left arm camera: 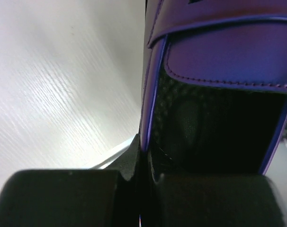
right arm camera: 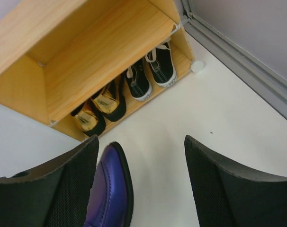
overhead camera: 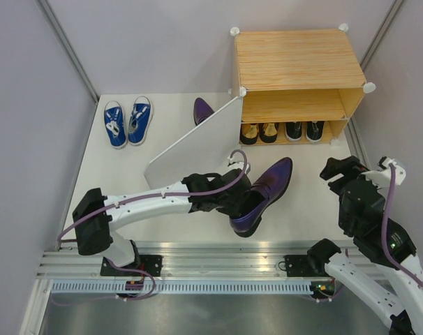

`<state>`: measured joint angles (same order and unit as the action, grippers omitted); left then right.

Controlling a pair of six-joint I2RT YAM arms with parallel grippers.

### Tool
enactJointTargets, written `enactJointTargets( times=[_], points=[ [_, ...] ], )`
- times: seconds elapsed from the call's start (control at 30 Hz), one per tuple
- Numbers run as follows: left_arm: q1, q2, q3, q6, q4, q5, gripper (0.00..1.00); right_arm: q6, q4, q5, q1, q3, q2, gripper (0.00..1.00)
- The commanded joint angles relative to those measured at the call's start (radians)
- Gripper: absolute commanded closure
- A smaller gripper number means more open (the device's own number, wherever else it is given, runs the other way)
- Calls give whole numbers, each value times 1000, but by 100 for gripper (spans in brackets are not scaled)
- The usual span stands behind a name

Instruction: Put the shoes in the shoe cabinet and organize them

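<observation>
My left gripper point(overhead camera: 241, 201) point(left arm camera: 143, 152) is shut on the side wall of a dark purple dress shoe point(overhead camera: 269, 183) point(left arm camera: 219, 52), near its opening, and holds it tilted in front of the shoe cabinet point(overhead camera: 295, 59) point(right arm camera: 96, 56). My right gripper point(overhead camera: 340, 167) point(right arm camera: 141, 142) stands open to the right of the shoe. The shoe's pointed toe point(right arm camera: 108, 189) lies clear of its fingers, to the left of both. Gold shoes point(overhead camera: 259, 131) point(right arm camera: 98, 109) and black shoes point(overhead camera: 303, 130) point(right arm camera: 150, 75) sit on the cabinet's lower shelf.
The white door panel point(overhead camera: 194, 150) hangs open, slanting to the left of the cabinet. Another purple shoe point(overhead camera: 202, 109) shows partly behind it. Blue sneakers point(overhead camera: 128, 122) lie side by side at the back left. Grey walls close in both sides of the table.
</observation>
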<state>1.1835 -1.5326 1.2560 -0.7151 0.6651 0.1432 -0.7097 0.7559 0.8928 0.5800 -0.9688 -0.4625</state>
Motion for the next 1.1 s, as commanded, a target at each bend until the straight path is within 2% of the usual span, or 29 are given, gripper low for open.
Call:
enactJointTargets(
  times=[0.0,0.3,0.37,0.47,0.5,0.53,0.63,0.83,0.97,1.07],
  points=[
    [-15,8,33,-167,-249,122,98,30,7,-2,3,41,-37,23],
    [-45,-178,111,-359,-219,288,98,59,-104,-103,0,142,-116,20],
    [-48,-225,120,-400,-196,335,93,61,-113,-118,1,160,-126,19],
    [-53,-282,138,-452,-180,342,76,70,-132,-138,1,192,-128,18],
    [-53,-296,155,-448,-180,337,70,73,-135,-140,1,205,-128,18],
    [-53,-311,163,-445,-180,328,59,76,-139,-140,1,209,-128,18],
    [-53,-350,195,-405,-180,285,43,93,-144,-144,1,217,-131,17],
    [-50,-295,230,-310,-222,236,40,93,-152,-152,1,225,-117,16],
    [-50,-245,270,-169,-236,185,40,84,-148,-173,0,237,-99,16],
    [-51,-187,298,-77,-187,225,39,61,-132,-190,1,254,-84,16]
  ],
)
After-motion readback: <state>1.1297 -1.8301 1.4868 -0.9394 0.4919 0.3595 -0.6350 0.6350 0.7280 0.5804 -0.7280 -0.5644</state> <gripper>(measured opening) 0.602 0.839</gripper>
